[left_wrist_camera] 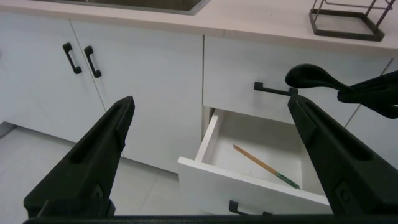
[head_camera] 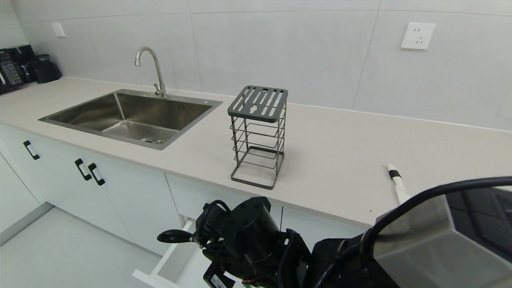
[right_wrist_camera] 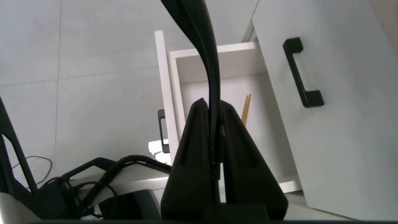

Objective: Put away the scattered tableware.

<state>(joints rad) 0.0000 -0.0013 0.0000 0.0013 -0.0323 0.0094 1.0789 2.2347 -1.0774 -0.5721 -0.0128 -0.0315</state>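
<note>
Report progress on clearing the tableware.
Done: a green-tipped wooden chopstick lies in the open white drawer. In hand: the right claw is shut on a black long-handled spoon by the drawer. Remaining: the white black-banded utensil on the beige countertop.

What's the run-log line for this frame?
right pincer: shut on black spoon, near open drawer | left pincer: open | chopsticks: in drawer

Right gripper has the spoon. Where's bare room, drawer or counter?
Drawer: bare floor on the sink side of the chopsticks. Counter: wide bare stretch between rack and white utensil, narrower one between sink and rack. Crowded only along the chopsticks.
</note>
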